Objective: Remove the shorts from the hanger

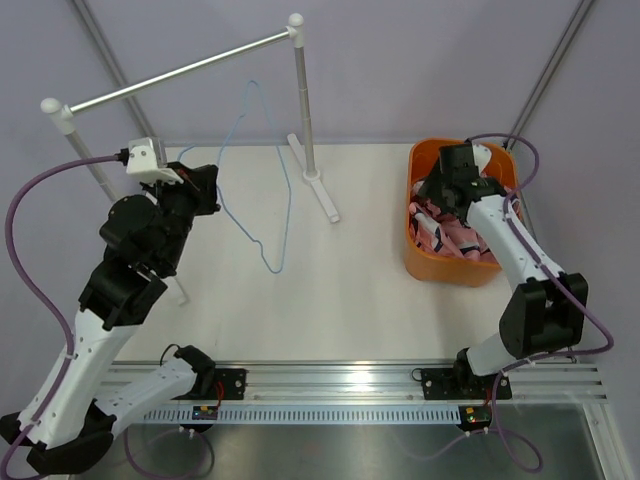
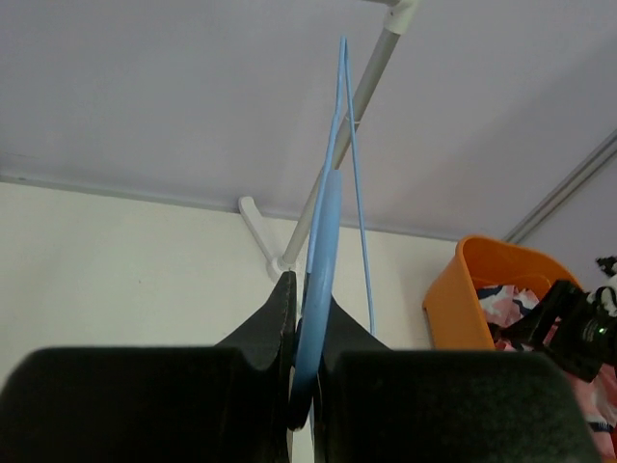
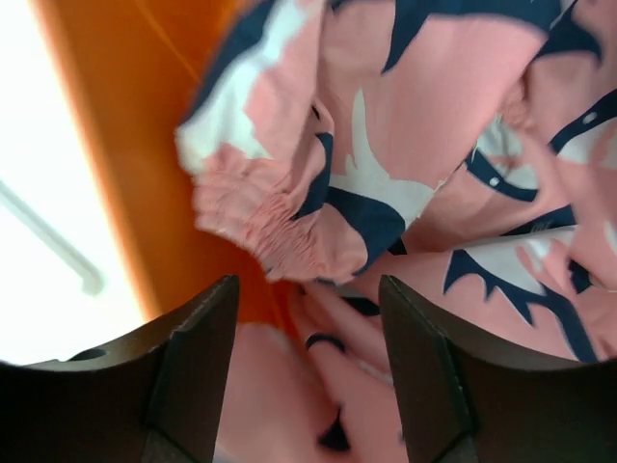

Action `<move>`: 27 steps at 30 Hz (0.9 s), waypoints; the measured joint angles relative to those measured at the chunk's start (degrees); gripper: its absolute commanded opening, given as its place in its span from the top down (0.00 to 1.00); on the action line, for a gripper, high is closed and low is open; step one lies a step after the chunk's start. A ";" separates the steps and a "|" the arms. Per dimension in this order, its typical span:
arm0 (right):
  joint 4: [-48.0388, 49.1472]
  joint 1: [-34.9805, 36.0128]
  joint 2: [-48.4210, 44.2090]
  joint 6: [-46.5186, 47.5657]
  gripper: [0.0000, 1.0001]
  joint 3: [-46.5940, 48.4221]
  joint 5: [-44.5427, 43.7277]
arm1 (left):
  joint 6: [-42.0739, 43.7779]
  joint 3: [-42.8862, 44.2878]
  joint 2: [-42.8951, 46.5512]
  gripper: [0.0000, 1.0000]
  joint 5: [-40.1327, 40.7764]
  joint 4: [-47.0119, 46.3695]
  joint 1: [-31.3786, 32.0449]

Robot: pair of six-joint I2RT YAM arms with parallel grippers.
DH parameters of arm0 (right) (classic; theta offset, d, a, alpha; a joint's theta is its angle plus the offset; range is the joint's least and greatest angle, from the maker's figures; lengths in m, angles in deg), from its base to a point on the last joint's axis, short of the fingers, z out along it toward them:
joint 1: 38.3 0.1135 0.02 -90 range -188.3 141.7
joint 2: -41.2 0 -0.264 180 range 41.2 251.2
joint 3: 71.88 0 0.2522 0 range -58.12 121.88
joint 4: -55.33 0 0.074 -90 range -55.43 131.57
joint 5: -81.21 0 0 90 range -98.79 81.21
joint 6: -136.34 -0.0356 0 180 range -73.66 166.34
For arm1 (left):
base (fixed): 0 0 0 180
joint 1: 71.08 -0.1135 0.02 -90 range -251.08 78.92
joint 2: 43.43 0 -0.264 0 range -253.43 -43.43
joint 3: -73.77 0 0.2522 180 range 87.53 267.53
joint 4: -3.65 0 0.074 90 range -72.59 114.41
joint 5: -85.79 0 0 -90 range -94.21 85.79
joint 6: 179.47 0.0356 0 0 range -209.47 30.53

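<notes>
While the hanger is held in the air by the left gripper, off the rail across the back of the desk, the top view shows its wire triangle bare and tilted toward the desk's middle. The left gripper, raised near the left edge, meets the wire's left side. At the right back corner stands the basket, and the shorts lie crumpled inside it, well apart from the hanger. The right gripper points down into the basket, over the shorts' back part; from here I cannot tell how its jaws stand.

From the left wrist, the left gripper has its jaws closed on the hanger, the blue wire pinched between the two black fingers and reaching out free in the air. At the right, the basket shows with a bit of the shorts in it and the right gripper above them.

From the right wrist, the right gripper has its jaws spread apart, holding nothing. Just beyond its fingers the shorts lie bunched, a gathered waistband edge nearest, against the basket wall.
</notes>
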 measured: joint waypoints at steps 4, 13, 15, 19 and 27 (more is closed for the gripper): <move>-0.31 0.00 -7.04 0.90 0.21 2.84 -0.55 | 0.07 4.09 -1.90 1.00 -3.26 6.23 0.00; 0.11 0.00 -13.60 3.30 0.20 10.05 -0.72 | 0.42 13.79 -13.05 1.00 -13.16 16.50 -6.08; 0.13 0.00 -14.73 3.69 0.21 9.99 0.00 | 0.26 14.29 -15.74 1.00 -16.50 17.49 -10.01; 0.20 0.00 -17.57 4.20 0.20 9.75 1.97 | -0.11 16.65 -21.14 1.00 -21.46 19.67 -15.61; 1.99 0.00 -22.75 4.57 0.22 7.82 7.76 | -0.63 27.47 -29.68 1.00 -23.85 18.08 -16.48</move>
